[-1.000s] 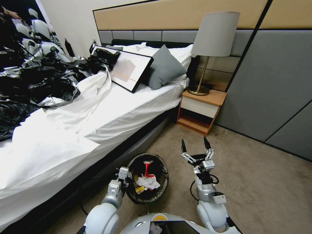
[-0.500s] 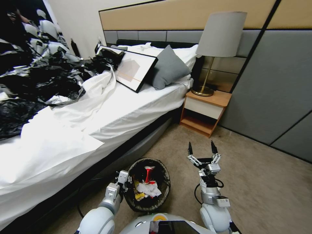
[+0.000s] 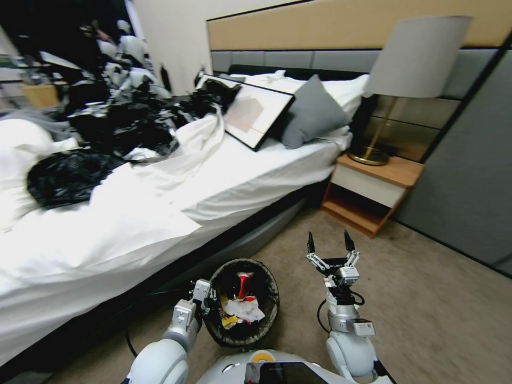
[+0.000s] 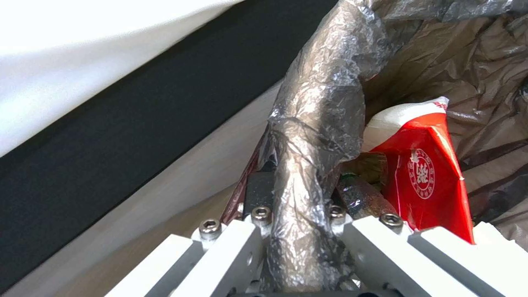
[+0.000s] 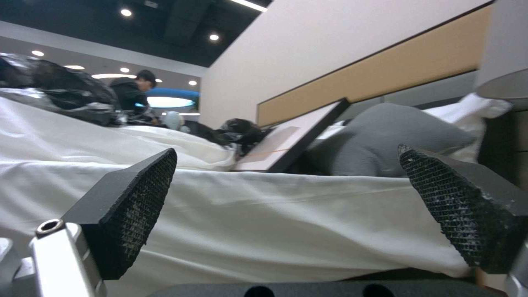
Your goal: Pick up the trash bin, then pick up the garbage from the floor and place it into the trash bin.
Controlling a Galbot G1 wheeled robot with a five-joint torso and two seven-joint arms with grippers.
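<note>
Head view: the trash bin (image 3: 242, 304) is held at the robot's front, at roughly 11 o'clock from the base, beside the bed (image 3: 160, 213) and above the carpet (image 3: 426, 320). Its rim is clamped at the 9 o'clock edge by the left gripper (image 3: 205, 296). Garbage (image 3: 242, 309) is seen inside: a red wrapper, crumpled white paper, a scrap of yellow. The right gripper (image 3: 327, 246) is raised at about 1 o'clock, fingers spread wide and nothing carried.

Left wrist view: the bagged rim (image 4: 313, 136) is shown pinched between the two fingers (image 4: 242, 243), the dark liner being bunched and glossy around the hard plastic edge. A red wrapper (image 4: 429, 181) lies just inside the bin. The bin is judged light and fairly stiff, but the film over the rim looks slippery, so a hold on rim and liner together, as taken here, is thought the soundest; the liner alone would likely stretch or slide. The wrappers and paper are judged featherlight, soft and easily crushed, best nipped at a raised fold.

Right wrist view: the textured pads (image 5: 140, 198) are seen well apart, with the bed sheet beyond them and nothing between.
</note>
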